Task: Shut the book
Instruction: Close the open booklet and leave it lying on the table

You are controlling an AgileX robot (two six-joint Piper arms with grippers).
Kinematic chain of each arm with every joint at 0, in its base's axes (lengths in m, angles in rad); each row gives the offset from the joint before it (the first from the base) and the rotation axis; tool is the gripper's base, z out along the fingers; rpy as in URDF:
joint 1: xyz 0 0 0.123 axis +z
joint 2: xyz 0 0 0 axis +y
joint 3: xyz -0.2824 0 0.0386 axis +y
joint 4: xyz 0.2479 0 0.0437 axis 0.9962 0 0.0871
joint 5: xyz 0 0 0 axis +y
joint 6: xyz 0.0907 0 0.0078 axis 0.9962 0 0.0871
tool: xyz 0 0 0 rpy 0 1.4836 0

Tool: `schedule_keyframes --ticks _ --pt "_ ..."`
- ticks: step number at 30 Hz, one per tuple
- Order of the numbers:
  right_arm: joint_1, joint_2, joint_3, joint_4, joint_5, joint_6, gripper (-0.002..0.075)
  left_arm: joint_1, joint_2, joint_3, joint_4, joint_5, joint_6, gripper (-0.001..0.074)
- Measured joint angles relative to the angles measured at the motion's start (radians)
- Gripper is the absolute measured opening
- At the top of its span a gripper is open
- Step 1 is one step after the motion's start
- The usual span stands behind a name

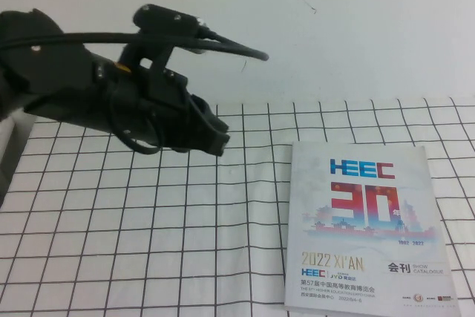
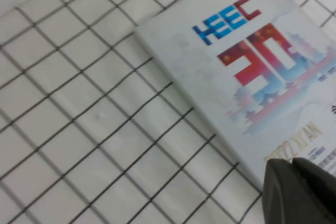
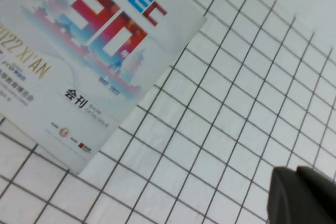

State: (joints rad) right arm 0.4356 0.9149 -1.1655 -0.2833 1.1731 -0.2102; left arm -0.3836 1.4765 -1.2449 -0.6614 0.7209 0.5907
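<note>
The book [image 1: 364, 220] lies shut and flat on the checked cloth at the right, front cover up, with "HEEC 30" printed on it. My left gripper [image 1: 221, 137] hovers above the cloth to the left of the book's far corner, fingers pressed together with nothing between them. In the left wrist view the book [image 2: 252, 61] fills the area ahead of the left gripper [image 2: 291, 163]. The right arm is out of the high view. In the right wrist view the right gripper [image 3: 294, 171] is shut and empty, off to the side of the book [image 3: 89, 61].
A white cloth with a black grid [image 1: 148, 228] covers the table. A plain white wall [image 1: 356, 27] rises behind it. The left arm's black cable [image 1: 223, 44] loops above the arm.
</note>
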Motion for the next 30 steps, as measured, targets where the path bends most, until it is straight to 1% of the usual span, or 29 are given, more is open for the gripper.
schedule_keyframes --ticks 3,5,10,14,20,25,30 --pt "0.0 -0.065 0.023 -0.023 -0.028 0.005 -0.0003 0.0 -0.098 0.0 0.177 0.008 -0.132 -0.0004" --pt "0.0 -0.126 0.064 -0.025 -0.052 0.018 -0.0003 0.0 -0.172 0.006 0.262 0.006 -0.188 -0.0004" --pt "0.0 -0.309 0.234 -0.029 -0.149 0.082 -0.0003 0.0 -0.37 0.107 0.358 -0.09 -0.24 -0.0004" --pt "0.0 -0.447 0.419 -0.02 -0.309 0.142 -0.0003 0.0 -0.549 0.277 0.388 -0.261 -0.245 -0.0004" --pt "0.0 -0.589 0.66 0.057 -0.512 0.158 -0.0003 0.0 -0.77 0.633 0.391 -0.53 -0.234 -0.0004" --pt "0.0 -0.619 0.774 0.072 -0.551 0.161 -0.0003 0.0 -0.921 0.885 0.404 -0.662 -0.217 -0.0004" --pt "0.0 -0.619 0.812 0.094 -0.524 0.162 -0.0003 0.0 -1.019 0.993 0.407 -0.762 -0.215 -0.0004"
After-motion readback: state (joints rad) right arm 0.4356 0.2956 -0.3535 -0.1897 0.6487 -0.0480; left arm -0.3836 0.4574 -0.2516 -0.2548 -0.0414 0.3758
